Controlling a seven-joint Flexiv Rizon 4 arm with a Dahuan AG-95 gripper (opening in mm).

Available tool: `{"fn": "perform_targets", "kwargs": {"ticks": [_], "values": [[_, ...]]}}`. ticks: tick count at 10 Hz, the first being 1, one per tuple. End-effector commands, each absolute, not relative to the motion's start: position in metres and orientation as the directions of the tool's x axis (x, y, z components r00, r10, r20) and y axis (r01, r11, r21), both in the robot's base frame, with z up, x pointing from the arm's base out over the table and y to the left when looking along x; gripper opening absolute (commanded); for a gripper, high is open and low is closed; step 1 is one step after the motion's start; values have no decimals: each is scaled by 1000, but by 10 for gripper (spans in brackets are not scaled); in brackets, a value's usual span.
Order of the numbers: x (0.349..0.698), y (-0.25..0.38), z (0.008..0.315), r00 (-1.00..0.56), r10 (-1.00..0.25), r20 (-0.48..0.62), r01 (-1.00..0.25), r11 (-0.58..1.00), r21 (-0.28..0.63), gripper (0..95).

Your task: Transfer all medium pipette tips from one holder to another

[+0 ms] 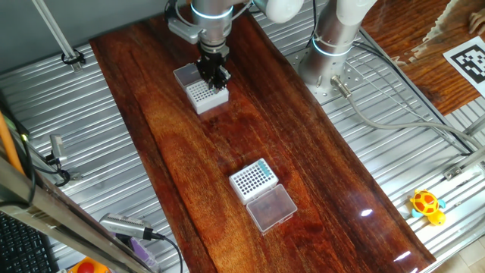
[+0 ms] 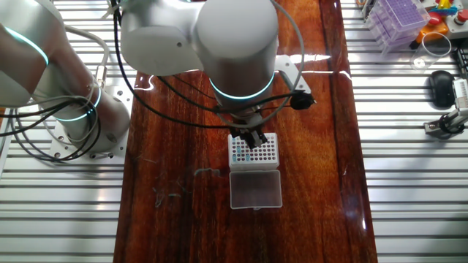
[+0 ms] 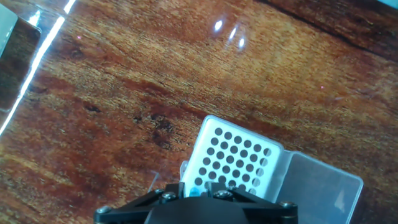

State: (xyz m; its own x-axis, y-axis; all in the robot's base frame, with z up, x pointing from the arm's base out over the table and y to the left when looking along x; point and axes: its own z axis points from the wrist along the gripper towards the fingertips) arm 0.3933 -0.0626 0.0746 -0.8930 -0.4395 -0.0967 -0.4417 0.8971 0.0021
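End effector (image 1: 215, 76) above bold-holed white rack (image 1: 206, 95)

— What lay around the wooden tabletop (image 1: 182, 136)?

— It rested on a ribbed metal bench (image 1: 91, 114). At one edge sat a yellow toy (image 1: 427, 205), and a black-and-white marker tag (image 1: 467, 59) lay on a wooden board at the far corner. A grey pen-like tool (image 1: 125, 226) lay near a keyboard (image 1: 23, 246).

— And from the other side?

— A purple rack in a clear box (image 2: 398, 18), a clear ring (image 2: 435, 45) and a black mouse (image 2: 441, 86) stood on the bench.
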Motion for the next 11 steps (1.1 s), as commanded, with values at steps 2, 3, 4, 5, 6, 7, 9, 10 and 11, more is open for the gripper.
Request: {"fn": "perform_targets", "kwargs": {"ticks": [2, 3, 4, 5, 6, 7, 9, 10, 11], "values": [[395, -63, 82, -892, -443, -89, -446, 895, 16, 0], [395, -64, 89, -890, -447, -84, -450, 893, 17, 0], [396, -64, 98, -887, -455, -79, -457, 889, 10, 0], [396, -64, 107, -887, -456, -78, -458, 889, 10, 0], [396, -64, 112, -887, -455, -78, -457, 889, 11, 0], [398, -64, 123, -887, -456, -77, -458, 889, 12, 0], [401, -61, 143, -889, -452, -68, -455, 890, 20, 0], [402, -59, 152, -890, -450, -71, -452, 891, 26, 0], [407, -55, 159, -891, -448, -72, -450, 892, 27, 0]]}}
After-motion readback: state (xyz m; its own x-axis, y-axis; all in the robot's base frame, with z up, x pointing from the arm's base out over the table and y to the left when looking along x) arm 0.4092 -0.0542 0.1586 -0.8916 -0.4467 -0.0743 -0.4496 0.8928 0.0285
